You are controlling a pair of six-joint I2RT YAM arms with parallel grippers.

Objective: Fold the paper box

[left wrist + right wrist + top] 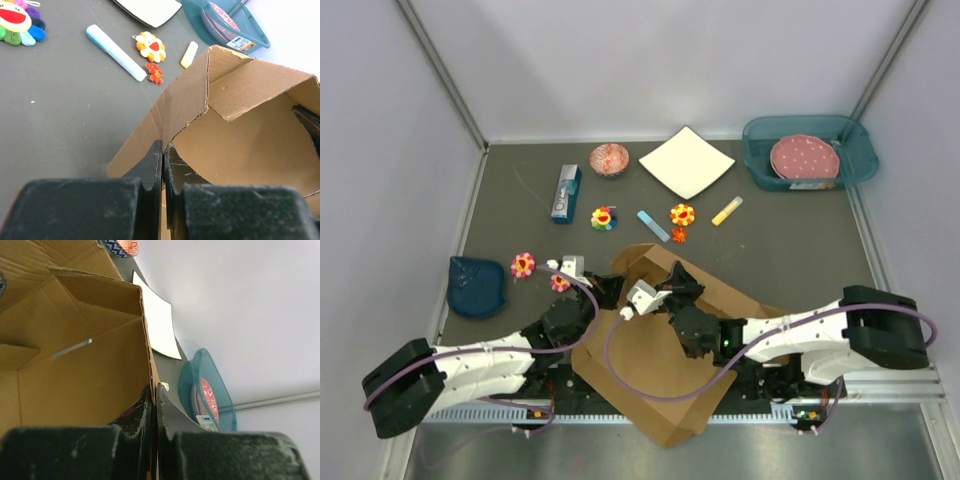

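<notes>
The brown cardboard paper box [655,375] lies partly folded at the table's near middle, its far walls raised. My left gripper [610,290] is shut on the edge of the box's left wall [180,110]; the wall stands pinched between the fingers [152,165]. My right gripper [675,290] is shut on the edge of another upright wall [100,375], with the card between its fingers [167,407]. The two grippers hold the raised far end close together. A slit [72,348] shows in one panel.
A white square sheet [686,161], a teal tray [810,150] holding a pink plate, a patterned bowl [609,159], a tube [565,193], flower toys [604,217], a blue marker [653,225], a yellow chalk [727,210] and a blue pouch [477,286] lie beyond and left.
</notes>
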